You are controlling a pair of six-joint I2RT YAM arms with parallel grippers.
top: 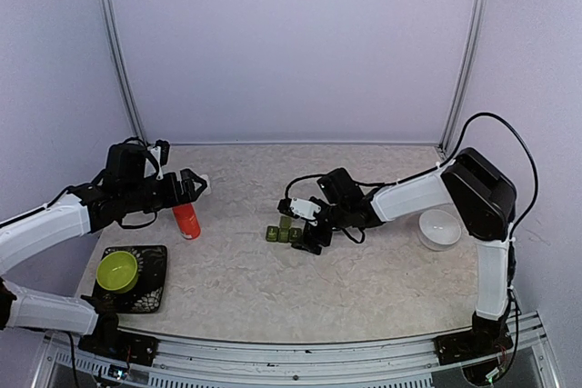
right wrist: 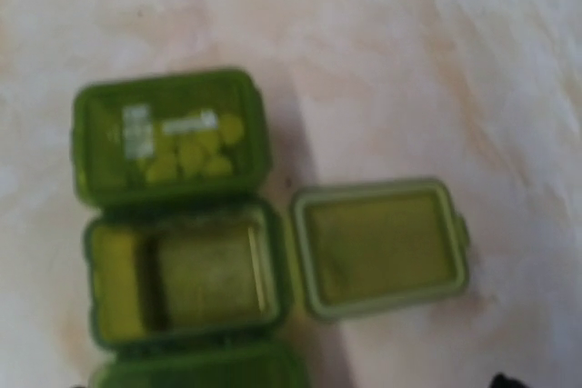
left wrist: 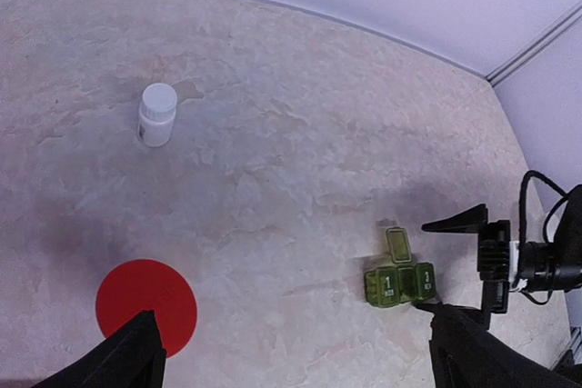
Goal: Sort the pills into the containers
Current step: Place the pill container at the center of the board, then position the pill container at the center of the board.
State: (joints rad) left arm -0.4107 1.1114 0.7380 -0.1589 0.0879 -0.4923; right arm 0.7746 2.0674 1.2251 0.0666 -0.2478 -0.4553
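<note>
The containers [top: 284, 233] are a short row of three green cells [left wrist: 400, 283] at mid-table. The middle cell [right wrist: 195, 279] stands open, its lid [right wrist: 377, 247] flipped flat beside it; the end cells are closed. Pale blobs [right wrist: 186, 147] show on one closed end cell; whether they are the pills or marks on the lid I cannot tell. My right gripper [top: 306, 227] hovers right at the box, its fingers [left wrist: 459, 221] spread wide with nothing held. My left gripper [top: 193, 185] hangs open and apart at the left, above a red bottle [left wrist: 145, 308].
A small white bottle [left wrist: 156, 114] stands further back on the table. The red bottle [top: 186, 221] sits under my left gripper. A lime-green bowl [top: 116, 270] rests on a black tray [top: 155, 290] at front left. A white bowl [top: 439, 229] sits right of the box.
</note>
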